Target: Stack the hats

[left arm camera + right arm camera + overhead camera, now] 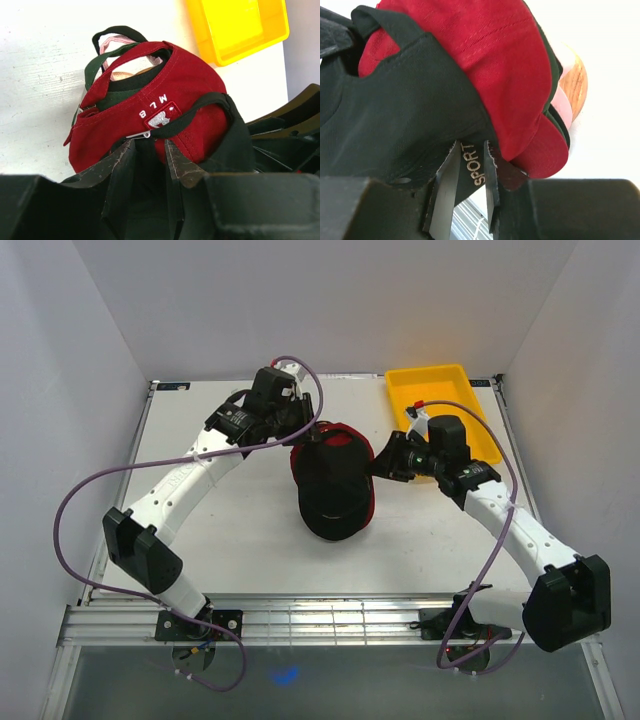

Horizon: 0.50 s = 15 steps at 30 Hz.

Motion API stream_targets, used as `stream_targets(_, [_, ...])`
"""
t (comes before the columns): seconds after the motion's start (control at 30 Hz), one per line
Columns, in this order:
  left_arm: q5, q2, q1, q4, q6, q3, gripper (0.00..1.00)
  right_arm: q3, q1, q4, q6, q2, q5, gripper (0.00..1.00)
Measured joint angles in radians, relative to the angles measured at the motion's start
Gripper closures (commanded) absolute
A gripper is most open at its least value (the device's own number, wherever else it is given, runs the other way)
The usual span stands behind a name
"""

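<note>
A white table (pixel 240 540) carries the whole scene. The left arm (pixel 190 480) and the right arm (pixel 510 525) both reach in to a pile of caps that sits just left of the yellow tray (pixel 445 400), near its closer left corner but apart from it.

The black cap (pixel 330 495) lies on top of the pile. The red cap (pixel 180 115) is directly beneath it, its edge showing round the black one. Under the red come the dark green cap (pixel 92 67) and the pink cap (pixel 117 40), seen mostly as back straps. The pile rests on a wooden stand (pixel 574 82), whose rounded edge shows below the pink cap.

The left gripper (pixel 150 143) is at the side of the pile away from the tray, its fingers part open around dark fabric at the black cap's rear edge, just below the red cap's pale logo (pixel 160 115). The right gripper (pixel 471 146) is between the pile and the tray, part open at the black cap's side, with the pale lettering (pixel 474 165) seen between its fingers.
</note>
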Motion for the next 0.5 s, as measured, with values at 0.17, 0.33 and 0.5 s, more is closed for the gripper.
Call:
stream_targets(0.17, [-0.006,0.007,-0.001,0.002,0.0,0.007,0.53,0.016,0.0,-0.001,-0.001,0.02,0.015,0.68])
stream_targets(0.33, [-0.023,0.01,-0.007,-0.007,0.0,0.021,0.48,0.025,0.001,-0.017,-0.01,0.008,0.062,0.66])
stream_targets(0.5, [-0.06,0.014,-0.011,-0.027,0.002,0.047,0.46,0.04,0.001,-0.039,-0.02,-0.011,0.108,0.65])
